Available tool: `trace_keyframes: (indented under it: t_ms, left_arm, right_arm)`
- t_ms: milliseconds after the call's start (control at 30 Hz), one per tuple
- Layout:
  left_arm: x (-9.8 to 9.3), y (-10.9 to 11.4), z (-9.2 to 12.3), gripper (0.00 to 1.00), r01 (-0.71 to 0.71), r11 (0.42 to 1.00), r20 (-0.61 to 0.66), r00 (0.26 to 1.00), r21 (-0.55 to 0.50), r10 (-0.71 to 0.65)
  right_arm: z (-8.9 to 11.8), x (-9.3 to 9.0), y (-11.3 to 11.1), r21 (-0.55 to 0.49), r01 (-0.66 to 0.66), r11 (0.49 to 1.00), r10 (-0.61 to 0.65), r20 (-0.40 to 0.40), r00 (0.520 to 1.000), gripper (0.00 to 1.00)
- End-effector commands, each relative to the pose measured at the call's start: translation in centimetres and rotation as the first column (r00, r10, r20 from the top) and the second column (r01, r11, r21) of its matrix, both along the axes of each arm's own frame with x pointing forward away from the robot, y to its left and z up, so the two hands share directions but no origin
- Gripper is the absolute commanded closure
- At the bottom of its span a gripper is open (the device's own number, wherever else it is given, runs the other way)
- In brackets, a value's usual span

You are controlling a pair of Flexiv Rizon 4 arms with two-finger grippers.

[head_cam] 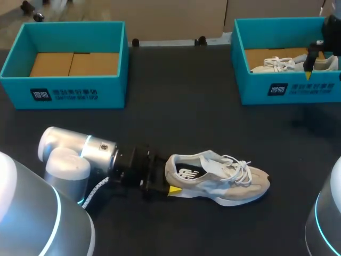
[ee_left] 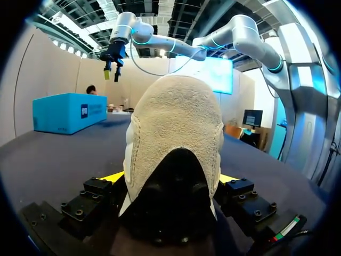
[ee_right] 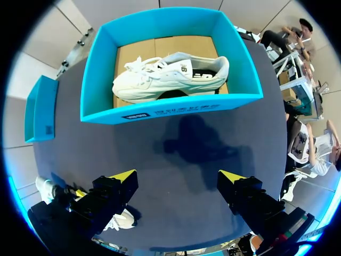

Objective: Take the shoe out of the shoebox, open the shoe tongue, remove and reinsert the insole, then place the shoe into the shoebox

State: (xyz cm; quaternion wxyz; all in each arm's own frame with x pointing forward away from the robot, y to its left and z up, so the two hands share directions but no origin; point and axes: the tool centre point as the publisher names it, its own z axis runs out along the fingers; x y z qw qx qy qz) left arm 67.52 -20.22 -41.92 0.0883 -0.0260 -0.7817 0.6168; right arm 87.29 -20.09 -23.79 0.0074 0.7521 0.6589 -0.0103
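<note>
L gripper (ee_left: pixel 170 178) shut on heel of shoe (head_cam: pixel 218 178), lying on table w/ toe pointing to robot's right. R gripper (ee_right: pixel 178 178) wide open, empty, over far-right shoebox (head_cam: pixel 287 88), well apart.

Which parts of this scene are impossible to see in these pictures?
- Left wrist view: the heel of the grey shoe fills the middle, hiding its own toe, laces and insole.
- Right wrist view: the right gripper has its own finger mount over most of that shoe.
- Head view: the right gripper covers part of the white shoe, and the picture's edge cuts off the right shoebox.
</note>
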Motion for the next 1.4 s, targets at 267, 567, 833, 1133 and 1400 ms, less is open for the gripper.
trace_keyframes:
  t_ms: [267,567,833,1133,1400]
  left_arm:
    - [-0.1,-0.9,-0.4,0.00,-0.018,1.000,0.005,1.000,0.001,0.018]
    - [-0.5,-1.5,-0.3,0.00,-0.033,0.999,-0.003,0.999,-0.009,0.033]
    - [-0.5,-1.9,-0.7,0.61,-0.046,0.999,-0.007,0.999,-0.013,0.046]
    - [-1.0,-1.5,-0.2,1.00,-0.018,1.000,-0.012,1.000,-0.001,0.018]
    - [-1.0,-1.5,-0.2,1.00,-0.018,1.000,-0.012,1.000,-0.001,0.018]
  right_arm:
    - [0.0,-0.1,0.0,0.001,0.000,1.000,0.000,0.002,1.000,0.00]
    - [0.0,-0.1,0.0,0.001,0.000,1.000,0.000,0.002,1.000,0.00]
    - [0.0,-0.1,0.0,0.001,0.000,1.000,0.000,0.002,1.000,0.00]
    - [0.0,-0.1,0.0,0.001,0.000,1.000,0.000,0.002,1.000,0.00]
    - [0.0,-0.1,0.0,0.001,0.000,1.000,0.000,0.002,1.000,0.00]
